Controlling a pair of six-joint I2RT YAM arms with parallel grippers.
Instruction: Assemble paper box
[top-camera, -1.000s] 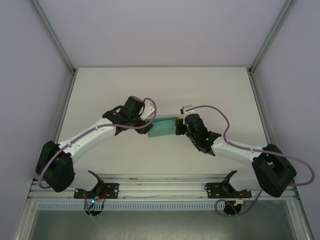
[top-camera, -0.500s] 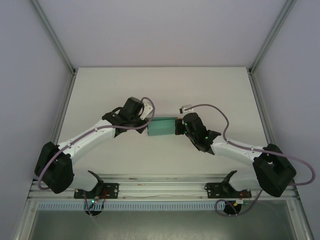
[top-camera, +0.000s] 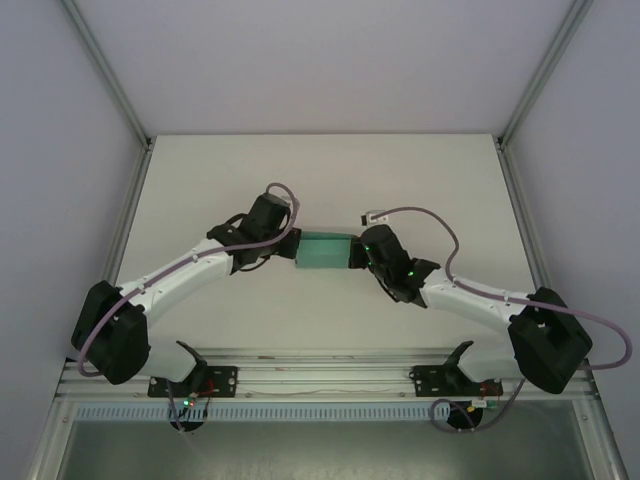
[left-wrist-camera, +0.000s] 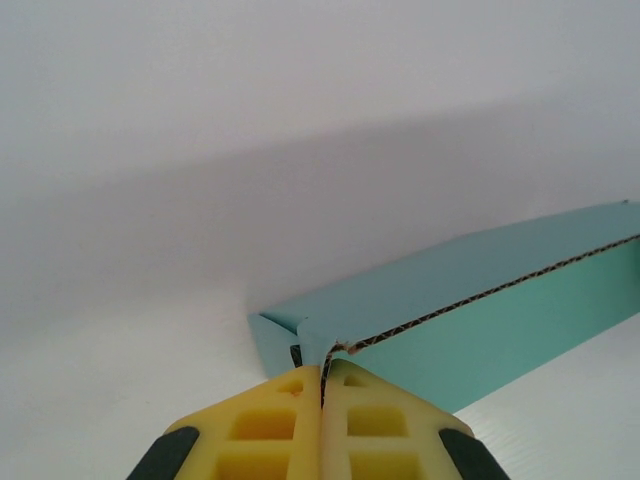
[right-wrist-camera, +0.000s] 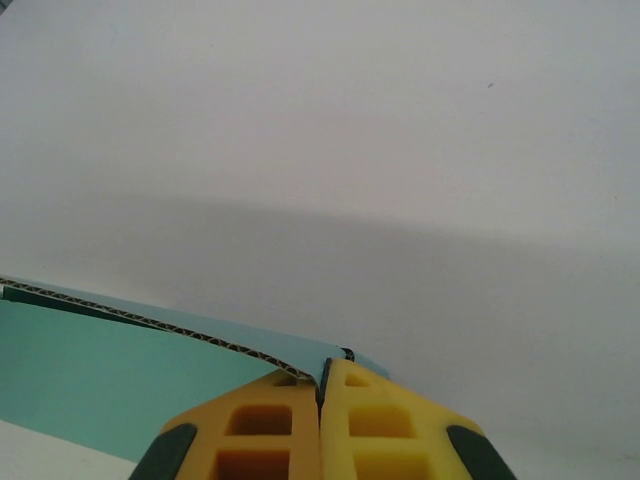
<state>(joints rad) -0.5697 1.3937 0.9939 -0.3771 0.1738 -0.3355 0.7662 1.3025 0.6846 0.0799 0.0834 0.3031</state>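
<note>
The teal-green paper box (top-camera: 324, 252) hangs between the two arms over the middle of the white table (top-camera: 320, 170). My left gripper (top-camera: 291, 246) is shut on its left end. In the left wrist view the yellow fingers (left-wrist-camera: 270, 425) pinch a thin card edge of the paper box (left-wrist-camera: 480, 320) at the gripper's tip (left-wrist-camera: 323, 372). My right gripper (top-camera: 354, 254) is shut on the right end. The right wrist view shows the paper box (right-wrist-camera: 110, 375) running off to the left, its corrugated edge caught at the gripper's tip (right-wrist-camera: 322, 372) between yellow fingers (right-wrist-camera: 385, 425).
Metal frame posts (top-camera: 135, 190) and grey side walls bound the table left and right. A rail (top-camera: 320, 378) with both arm bases runs along the near edge.
The left gripper has closed on the box's left end. The box has shifted slightly toward the back of the table and turned more level between the arms.
</note>
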